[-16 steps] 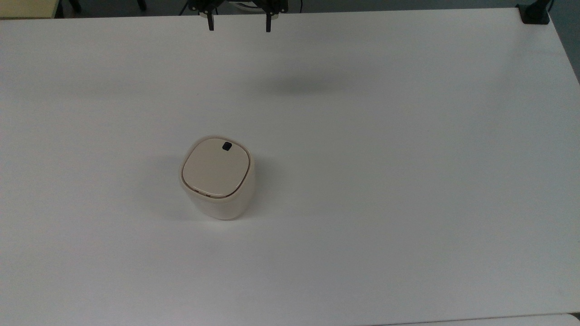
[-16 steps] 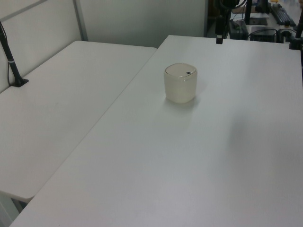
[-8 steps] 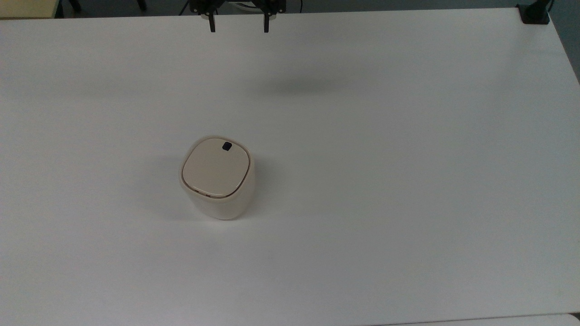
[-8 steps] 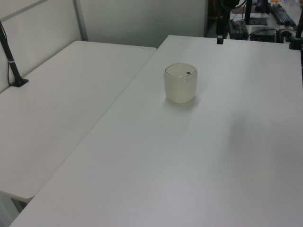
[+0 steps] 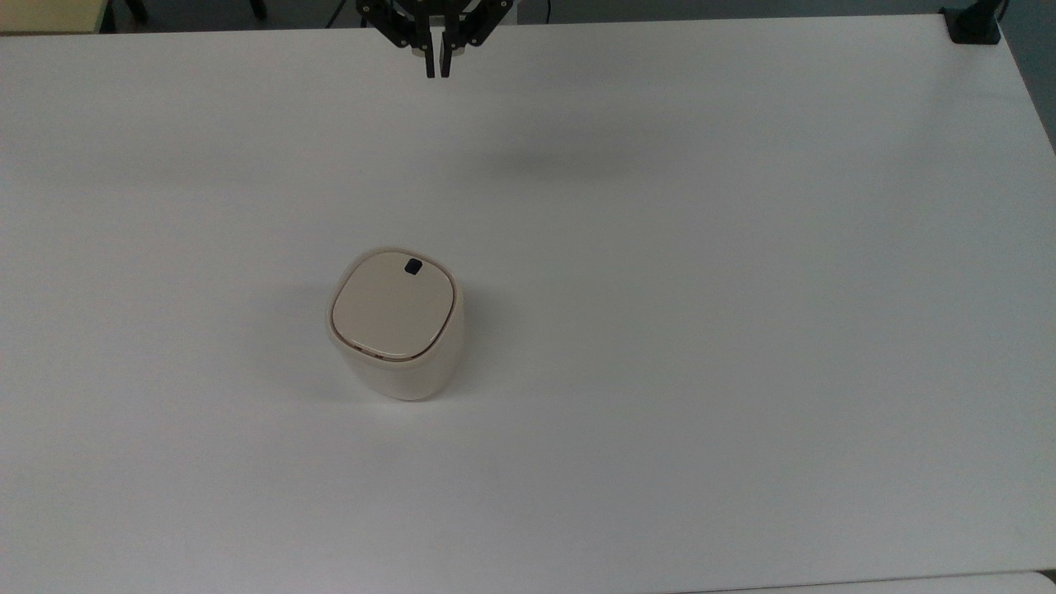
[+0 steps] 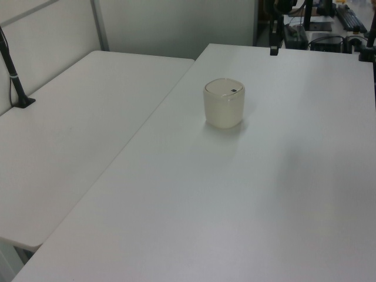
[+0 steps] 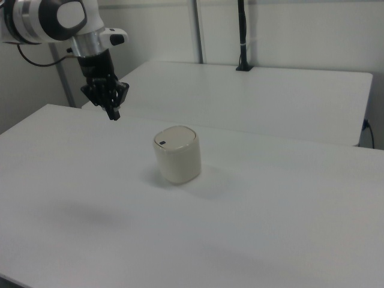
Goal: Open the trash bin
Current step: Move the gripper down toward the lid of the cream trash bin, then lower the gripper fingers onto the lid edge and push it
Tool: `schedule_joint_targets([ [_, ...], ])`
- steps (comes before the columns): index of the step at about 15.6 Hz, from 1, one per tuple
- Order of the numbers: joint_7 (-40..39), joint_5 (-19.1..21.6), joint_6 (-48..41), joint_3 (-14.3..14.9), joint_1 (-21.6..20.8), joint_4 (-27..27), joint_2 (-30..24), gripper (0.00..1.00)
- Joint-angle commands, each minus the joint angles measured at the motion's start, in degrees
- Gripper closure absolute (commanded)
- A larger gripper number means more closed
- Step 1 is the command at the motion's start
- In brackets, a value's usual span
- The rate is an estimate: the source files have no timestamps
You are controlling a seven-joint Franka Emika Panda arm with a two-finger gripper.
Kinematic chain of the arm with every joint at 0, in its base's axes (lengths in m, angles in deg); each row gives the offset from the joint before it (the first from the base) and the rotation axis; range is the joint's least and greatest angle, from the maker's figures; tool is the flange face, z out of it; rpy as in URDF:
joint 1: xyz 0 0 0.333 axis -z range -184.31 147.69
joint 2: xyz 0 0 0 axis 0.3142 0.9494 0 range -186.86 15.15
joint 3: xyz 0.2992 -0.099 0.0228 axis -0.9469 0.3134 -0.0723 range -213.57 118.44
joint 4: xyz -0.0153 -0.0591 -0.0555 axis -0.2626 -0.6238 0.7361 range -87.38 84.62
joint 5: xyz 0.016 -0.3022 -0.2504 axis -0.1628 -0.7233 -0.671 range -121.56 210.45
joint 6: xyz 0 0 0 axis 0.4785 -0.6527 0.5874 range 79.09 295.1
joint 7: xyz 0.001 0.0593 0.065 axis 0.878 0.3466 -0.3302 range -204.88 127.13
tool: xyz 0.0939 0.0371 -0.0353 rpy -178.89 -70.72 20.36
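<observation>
While the white table (image 5: 742, 330) is seen from above in the top view, the trash bin (image 5: 396, 326) is found standing upright on it, a little toward the top view's left of the middle. Its lid (image 5: 393, 308) is lying flat and closed, with the small black button (image 5: 412, 266) set near the lid's far edge, on the side facing the arm. In the right view the bin (image 7: 177, 154) is seen with bare table surface all around it. Farther back, near the table's far edge, the gripper (image 5: 437, 73) is held in the air, well apart from the bin and touching nothing. Its two fingers are seen nearly closed, pointing downward, with nothing held between them. In the right view the gripper (image 7: 113, 116) is seen hanging below the white arm (image 7: 54, 18). Beyond, a second white table (image 7: 252, 96) is seen.
</observation>
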Motion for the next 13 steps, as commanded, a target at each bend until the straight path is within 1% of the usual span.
schedule_joint_targets([
  [1, 1.7, 1.1, 3.4, 0.3, 1.0, 2.5, 3.9, 0.87],
  [5, 13.5, 1.0, 13.0, 0.4, 1.9, 2.5, 7.2, 0.88],
  [7, 18.0, 0.9, 17.1, 0.4, 2.0, 2.5, 8.8, 0.88],
  [8, 20.0, 0.8, 18.7, 0.5, 2.2, 2.5, 9.9, 0.89],
  [11, 22.8, 0.3, 22.1, 0.5, 2.4, 2.5, 13.3, 1.0],
  [13, 23.8, 0.3, 24.5, 0.5, 2.4, 2.5, 14.9, 1.0],
])
